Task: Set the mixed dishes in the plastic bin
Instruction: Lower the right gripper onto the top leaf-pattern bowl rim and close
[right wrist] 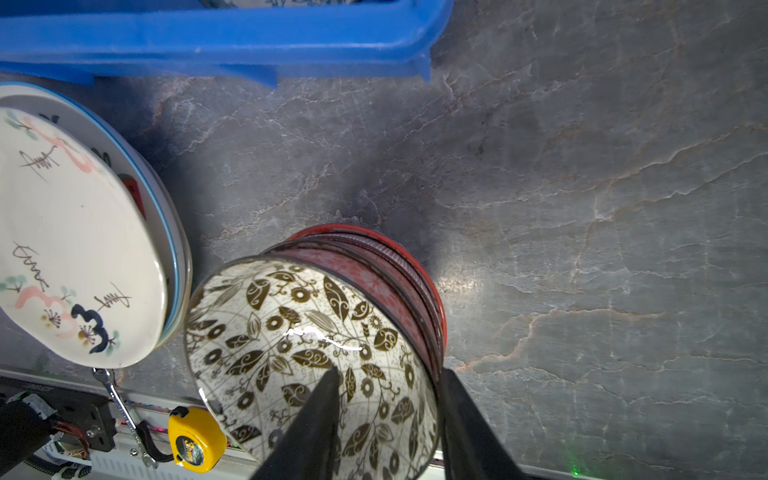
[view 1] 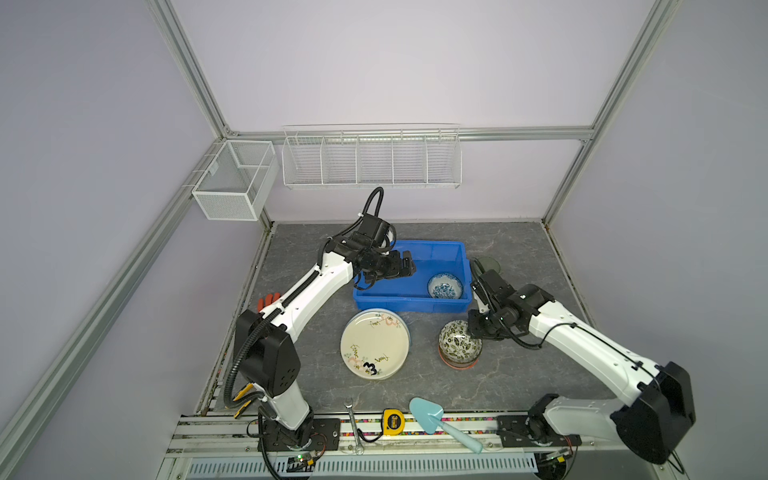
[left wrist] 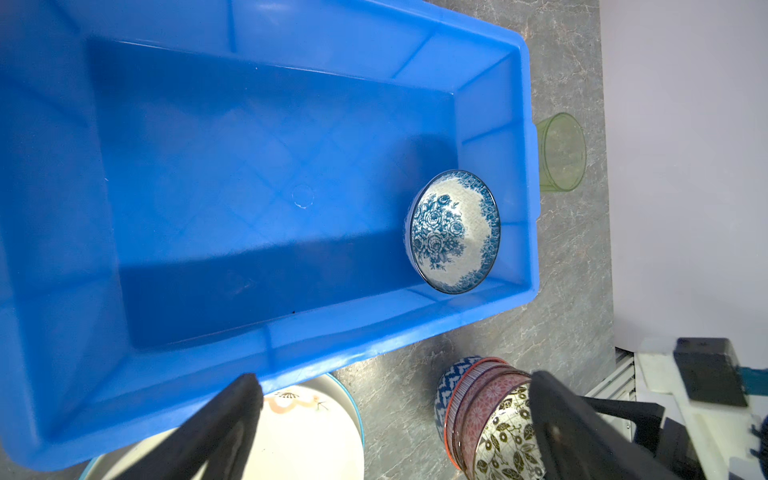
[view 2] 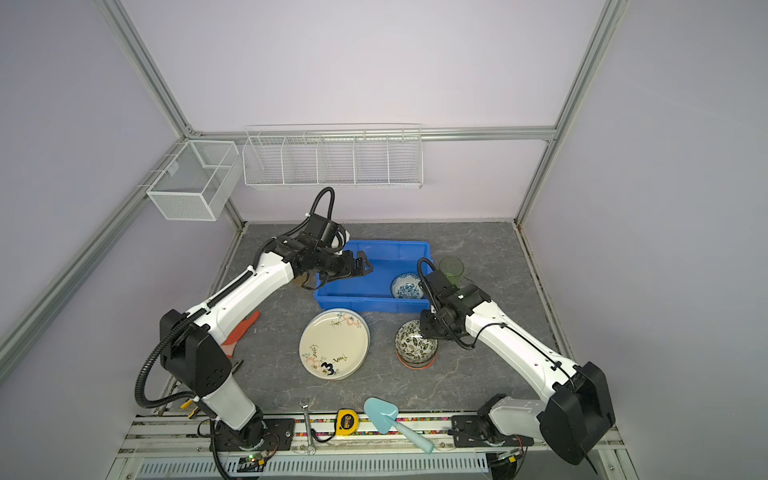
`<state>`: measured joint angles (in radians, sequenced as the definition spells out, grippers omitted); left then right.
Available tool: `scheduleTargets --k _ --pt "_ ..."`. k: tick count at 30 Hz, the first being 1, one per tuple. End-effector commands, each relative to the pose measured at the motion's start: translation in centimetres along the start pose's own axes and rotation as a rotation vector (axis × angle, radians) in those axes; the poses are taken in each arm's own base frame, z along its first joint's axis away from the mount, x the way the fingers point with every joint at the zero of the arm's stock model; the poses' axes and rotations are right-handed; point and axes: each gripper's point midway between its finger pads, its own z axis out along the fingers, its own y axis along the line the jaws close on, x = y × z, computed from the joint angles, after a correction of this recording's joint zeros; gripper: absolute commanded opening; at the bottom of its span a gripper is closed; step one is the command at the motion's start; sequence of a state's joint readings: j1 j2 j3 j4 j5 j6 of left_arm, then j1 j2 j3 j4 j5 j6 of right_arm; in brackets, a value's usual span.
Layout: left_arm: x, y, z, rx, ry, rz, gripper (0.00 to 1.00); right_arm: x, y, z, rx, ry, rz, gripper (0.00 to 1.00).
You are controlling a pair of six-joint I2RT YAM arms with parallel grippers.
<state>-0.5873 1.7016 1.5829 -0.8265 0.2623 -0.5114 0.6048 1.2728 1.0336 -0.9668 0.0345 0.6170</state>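
Note:
The blue plastic bin (view 1: 411, 307) (left wrist: 374, 340) holds one blue-white bowl (view 1: 445, 286) (left wrist: 453, 230) in its right end. In front of it lies a stack of plates, the cream "3" plate (view 1: 374, 344) (right wrist: 75, 232) on top. To the right stands a stack of bowls topped by the dark leaf bowl (view 1: 457, 341) (right wrist: 299, 332). My right gripper (right wrist: 390, 370) (view 1: 471, 332) straddles that bowl's rim, one finger inside and one outside, with a gap still showing. My left gripper (left wrist: 395, 378) (view 1: 405, 266) hovers open over the bin's left end. A green cup (view 1: 487, 264) (left wrist: 559, 151) stands beside the bin's right wall.
A light-blue trowel (view 1: 432, 415), a yellow tape measure (view 1: 392, 422) and a wrench (view 1: 353, 424) lie along the front edge. An orange glove (view 2: 241, 330) lies under the left arm. White wire baskets (view 1: 372, 160) hang on the back wall.

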Motion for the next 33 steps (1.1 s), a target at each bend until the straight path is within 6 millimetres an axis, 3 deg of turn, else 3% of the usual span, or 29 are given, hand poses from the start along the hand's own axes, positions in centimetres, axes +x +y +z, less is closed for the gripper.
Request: scheduleTargets --k 1,12,33 --pt "0.0 -0.3 -0.7 0.016 -0.017 -0.006 1.00 0.3 0.2 -0.5 -0.022 -0.014 0.015 0.42" --pt "0.2 -0.1 -0.5 0.013 -0.011 -0.008 1.00 1.0 -1.4 0.6 0.048 -0.005 0.030 0.44" --pt "0.7 0.2 0.6 0.020 0.016 -0.026 1.00 0.1 0.6 0.5 -0.039 -0.019 0.027 0.36"
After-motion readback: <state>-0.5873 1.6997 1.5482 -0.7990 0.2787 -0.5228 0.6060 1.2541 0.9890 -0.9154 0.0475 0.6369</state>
